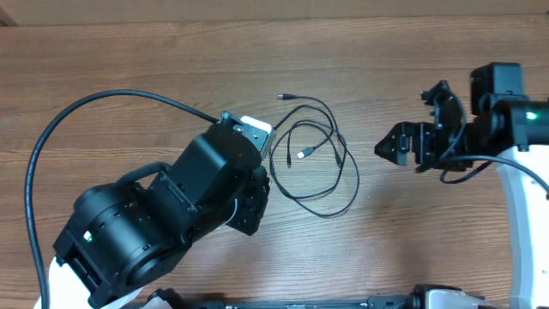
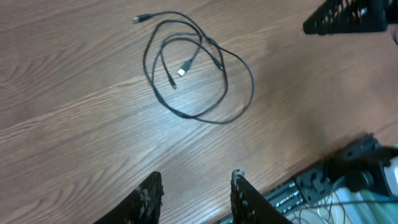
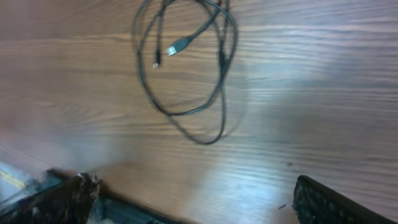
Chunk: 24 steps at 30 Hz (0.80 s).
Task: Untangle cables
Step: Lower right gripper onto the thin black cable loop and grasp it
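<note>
Several thin black cables [image 1: 305, 153] lie looped together in the middle of the wooden worktop [image 1: 171, 51], untouched. The left claw [image 2: 196, 177] hovers nearby, partly spread and holding nothing; the right claw [image 3: 194, 182], opposite, gapes wide.

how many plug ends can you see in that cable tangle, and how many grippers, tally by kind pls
cable tangle: 1 (how many separate cables cannot be told)
plug ends in view: 4 (dark plug, silver-tipped plug, two small dark plugs)
grippers: 2 (left gripper, right gripper, both open and off the cables)
total: 7
</note>
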Tool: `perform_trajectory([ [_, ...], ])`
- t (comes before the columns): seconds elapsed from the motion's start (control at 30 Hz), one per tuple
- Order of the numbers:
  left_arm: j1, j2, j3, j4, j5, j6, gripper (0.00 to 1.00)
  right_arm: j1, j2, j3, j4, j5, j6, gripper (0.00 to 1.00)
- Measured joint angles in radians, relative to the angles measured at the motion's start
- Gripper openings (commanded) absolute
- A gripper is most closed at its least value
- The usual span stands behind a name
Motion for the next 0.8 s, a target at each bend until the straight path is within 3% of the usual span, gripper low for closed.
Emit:
perform_trajectory([
  [0.33,0.000,0.000,0.000,0.006,-0.042,-0.050,0.36,0.213,0.000,-0.005,0.142,0.326,0.230,1.00],
  [0.5,0.000,0.000,0.000,-0.013,-0.077,-0.083,0.30,0.294,-0.001,-0.058,0.213,0.400,0.353,1.00],
  [0.8,0.000,0.000,0.000,-0.050,-0.169,-0.158,0.34,0.430,-0.001,-0.249,0.408,0.432,0.465,1.00],
])
